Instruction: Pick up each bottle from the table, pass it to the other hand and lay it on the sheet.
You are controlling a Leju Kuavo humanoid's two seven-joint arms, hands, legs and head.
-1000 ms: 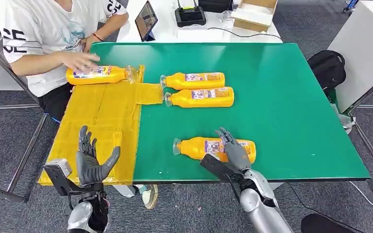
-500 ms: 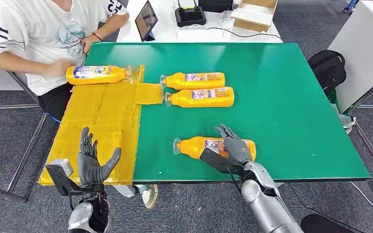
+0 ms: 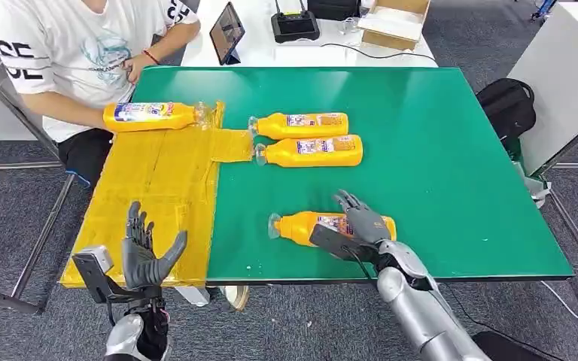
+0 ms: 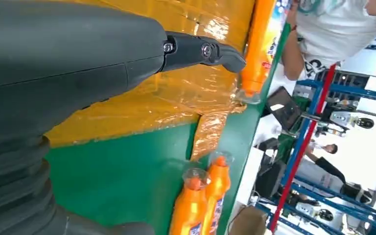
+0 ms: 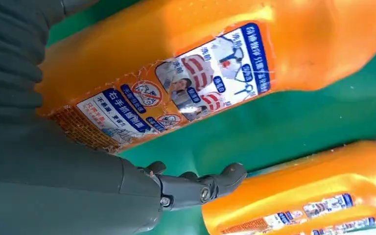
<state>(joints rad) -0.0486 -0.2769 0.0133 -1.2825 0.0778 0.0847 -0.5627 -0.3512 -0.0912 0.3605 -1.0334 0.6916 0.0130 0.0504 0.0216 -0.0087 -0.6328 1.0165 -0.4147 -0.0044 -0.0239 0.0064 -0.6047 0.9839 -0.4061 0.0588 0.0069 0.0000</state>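
Fingers (image 3: 350, 203) of my right hand (image 3: 363, 224) drape over the nearest bottle (image 3: 305, 226), though I cannot tell if they grip it; it lies on the green table (image 3: 451, 150), right of the yellow sheet (image 3: 162, 184). My left hand (image 3: 144, 256) hovers open at the sheet's near edge. One bottle (image 3: 150, 115) lies at the sheet's far end, two bottles (image 3: 305, 138) just right of it. A person (image 3: 68, 45) sits beyond the sheet; grey carpet (image 3: 7, 218) surrounds the table.
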